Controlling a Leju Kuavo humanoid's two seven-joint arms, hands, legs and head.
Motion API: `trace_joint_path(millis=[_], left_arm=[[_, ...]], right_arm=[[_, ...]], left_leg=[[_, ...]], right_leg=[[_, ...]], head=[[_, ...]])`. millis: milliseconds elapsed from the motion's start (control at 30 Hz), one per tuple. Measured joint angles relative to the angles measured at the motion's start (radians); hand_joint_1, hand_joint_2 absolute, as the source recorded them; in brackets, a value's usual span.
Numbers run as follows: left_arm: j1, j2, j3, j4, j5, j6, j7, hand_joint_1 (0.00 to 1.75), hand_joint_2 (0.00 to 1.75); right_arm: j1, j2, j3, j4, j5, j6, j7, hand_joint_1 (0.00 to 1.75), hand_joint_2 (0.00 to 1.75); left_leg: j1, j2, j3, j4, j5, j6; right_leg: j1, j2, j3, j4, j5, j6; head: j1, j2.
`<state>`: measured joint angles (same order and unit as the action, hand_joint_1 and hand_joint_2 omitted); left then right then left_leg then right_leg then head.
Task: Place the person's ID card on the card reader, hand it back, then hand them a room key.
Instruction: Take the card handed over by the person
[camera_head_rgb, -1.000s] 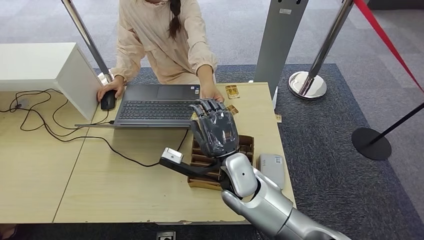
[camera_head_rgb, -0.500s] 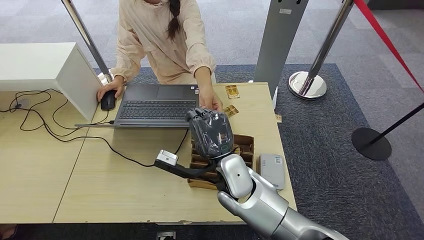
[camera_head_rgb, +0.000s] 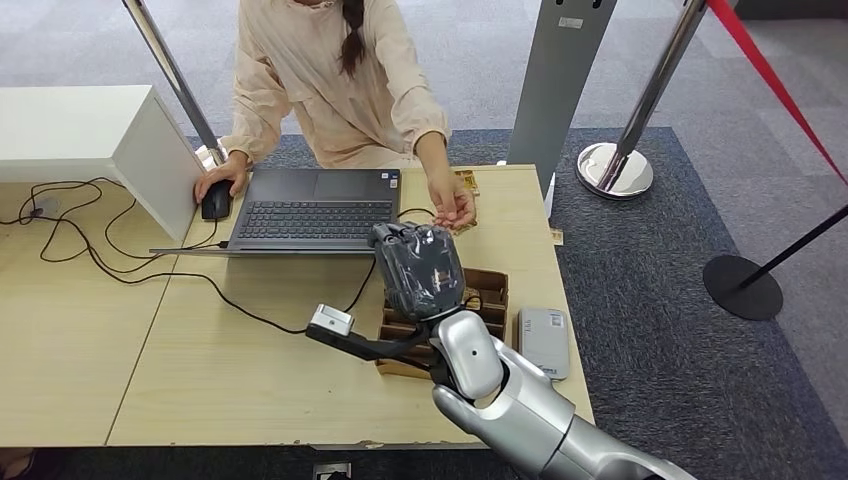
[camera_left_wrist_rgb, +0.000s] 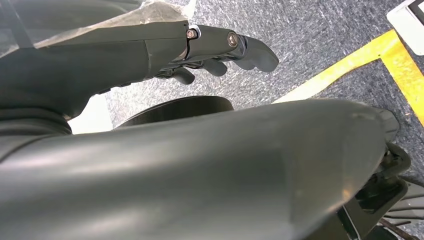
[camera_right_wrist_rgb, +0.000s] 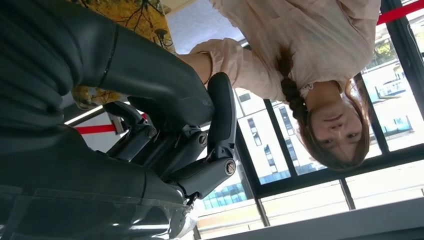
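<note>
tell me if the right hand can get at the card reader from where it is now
Probably yes. The right hand hovers over the brown organizer box, and the grey card reader lies just beside that box on the table, with nothing on top of it or between them.

Grey card reader (camera_head_rgb: 544, 341) flat on desk (camera_head_rgb: 250, 380)

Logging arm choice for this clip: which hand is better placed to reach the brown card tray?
The right hand: it hangs over the brown card tray. The left hand hangs above carpet.
</note>
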<state>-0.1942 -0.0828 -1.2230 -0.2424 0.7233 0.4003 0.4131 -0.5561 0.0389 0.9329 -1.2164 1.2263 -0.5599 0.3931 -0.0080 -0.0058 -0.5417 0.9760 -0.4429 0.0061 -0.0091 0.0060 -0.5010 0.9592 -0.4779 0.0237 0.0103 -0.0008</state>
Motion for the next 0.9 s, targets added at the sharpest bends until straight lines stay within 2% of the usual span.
trace_joint_path(millis=[300,467,667,900], left_arm=[[0.000,0.000,0.000,0.000,-0.006,0.000,0.003,0.00,0.00],[0.001,0.000,0.000,0.000,-0.007,0.000,0.008,0.00,0.00],[0.005,-0.003,0.000,0.001,-0.006,0.009,0.030,0.00,0.00],[0.012,-0.003,0.000,0.002,0.008,0.008,0.032,0.00,0.00]], right_arm=[[-0.005,-0.003,0.001,-0.003,0.022,0.002,0.020,1.75,1.75],[-0.017,-0.022,-0.008,-0.021,0.042,0.018,0.051,1.75,1.75],[-0.019,-0.072,-0.027,-0.060,0.073,0.046,0.086,1.75,1.75],[-0.019,-0.154,-0.052,-0.114,0.145,0.127,0.136,1.75,1.75]], left_leg=[[0.000,0.000,0.000,0.000,0.000,0.000],[0.000,0.000,0.000,0.000,0.000,0.000],[0.000,0.000,0.000,0.001,0.000,0.000],[0.000,0.000,0.000,0.001,0.000,0.000]], right_leg=[[0.000,0.000,0.000,0.000,0.000,0.000],[0.000,0.000,0.000,0.000,0.000,0.000],[0.000,0.000,0.000,0.000,0.000,0.000],[0.000,0.000,0.000,0.000,0.000,0.000]], head=[[0.000,0.000],[0.000,0.000],[0.000,0.000],[0.000,0.000]])
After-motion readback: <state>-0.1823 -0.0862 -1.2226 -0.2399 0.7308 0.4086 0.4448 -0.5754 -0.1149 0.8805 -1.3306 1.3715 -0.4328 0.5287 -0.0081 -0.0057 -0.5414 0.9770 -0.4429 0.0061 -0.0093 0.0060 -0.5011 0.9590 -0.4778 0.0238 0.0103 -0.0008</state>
